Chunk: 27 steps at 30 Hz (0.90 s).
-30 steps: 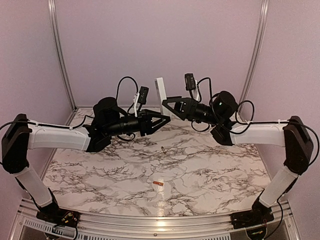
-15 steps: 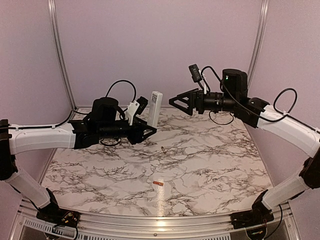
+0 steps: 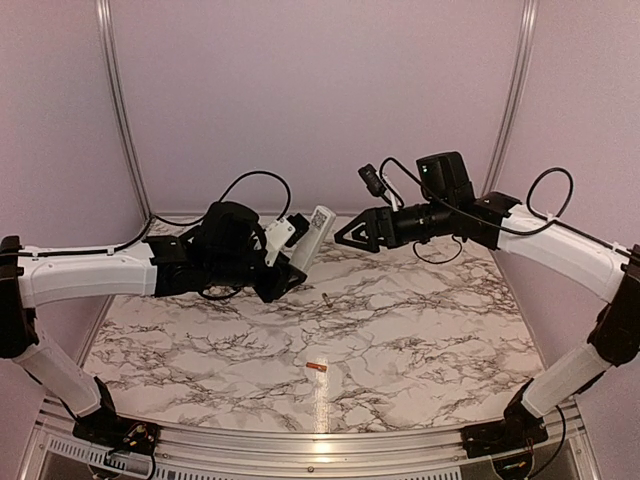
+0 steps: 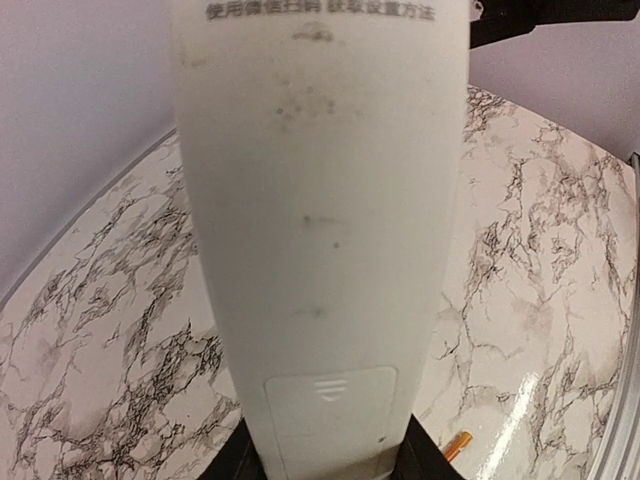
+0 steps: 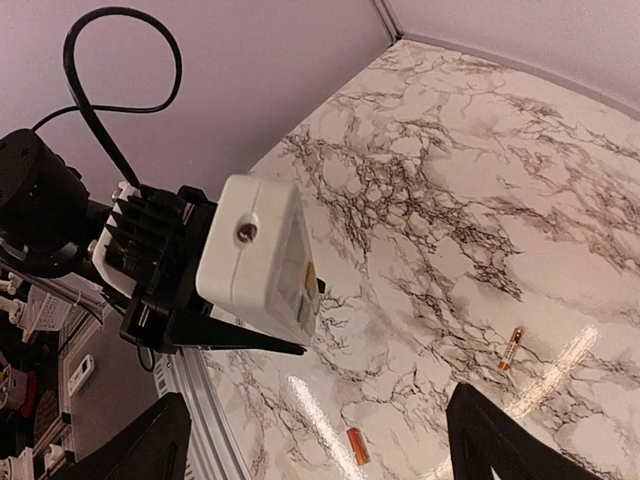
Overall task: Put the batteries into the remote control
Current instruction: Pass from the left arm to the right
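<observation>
The remote control (image 3: 312, 236) is a slim white bar held tilted above the back of the table. My left gripper (image 3: 292, 268) is shut on its lower end. The left wrist view shows its plain back with the battery cover (image 4: 330, 410) closed, between my black fingers (image 4: 232, 462). My right gripper (image 3: 345, 236) is open and empty, just right of the remote's upper end, not touching. The right wrist view looks at the remote's end (image 5: 262, 255). Two copper-brown batteries lie on the table, one mid-table (image 3: 327, 298), one nearer the front (image 3: 318, 368). They also show in the right wrist view (image 5: 511, 349) (image 5: 355, 446).
The marble-patterned table (image 3: 420, 340) has a metal rail along its front edge (image 3: 320, 440) and purple walls behind and at the sides. Metal posts (image 3: 118, 110) stand at the back corners. One battery shows low in the left wrist view (image 4: 457, 446).
The remote passed from my right gripper to my left. The right gripper let go and pulled back, then came lower and closer again. The left arm tilted the remote to the right.
</observation>
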Motion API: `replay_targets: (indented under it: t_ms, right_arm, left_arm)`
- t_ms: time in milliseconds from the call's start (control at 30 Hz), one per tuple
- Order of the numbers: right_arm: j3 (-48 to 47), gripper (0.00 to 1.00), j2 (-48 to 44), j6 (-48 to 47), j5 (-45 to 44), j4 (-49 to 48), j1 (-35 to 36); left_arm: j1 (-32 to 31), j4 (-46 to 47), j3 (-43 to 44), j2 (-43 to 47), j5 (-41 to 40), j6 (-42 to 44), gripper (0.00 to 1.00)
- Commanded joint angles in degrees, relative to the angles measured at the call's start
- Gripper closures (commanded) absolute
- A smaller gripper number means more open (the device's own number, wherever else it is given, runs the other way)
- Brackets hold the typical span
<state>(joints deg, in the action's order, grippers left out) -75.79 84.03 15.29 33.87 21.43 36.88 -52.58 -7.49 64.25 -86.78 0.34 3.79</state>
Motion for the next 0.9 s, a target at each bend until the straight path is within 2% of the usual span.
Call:
replay_targets:
  t_ms: [0,467,800,867]
  right_arm:
    - [-1.83,0.15,1.22,3.14,3.99,0.06,-0.23]
    - [-5.54,0.33,7.05,2.4,2.09,4.4,0.73]
    - [-2.89,0.77,7.38,2.82,3.51,3.4,0.82]
    - [-2.68,0.85,7.38,3.04,4.44,2.87,0.71]
  left_arm:
    - [-1.0,-3.42,1.96,-1.72,-4.11,2.04,0.91]
    - [-5.91,-7.19,6.01,-6.69,-11.65,5.41,0.92]
    - [-7.34,-7.15,6.74,-7.77,-13.59,7.07,0.92]
    - [-7.35,-7.77,7.09,-8.07,-14.54,6.94,0.86]
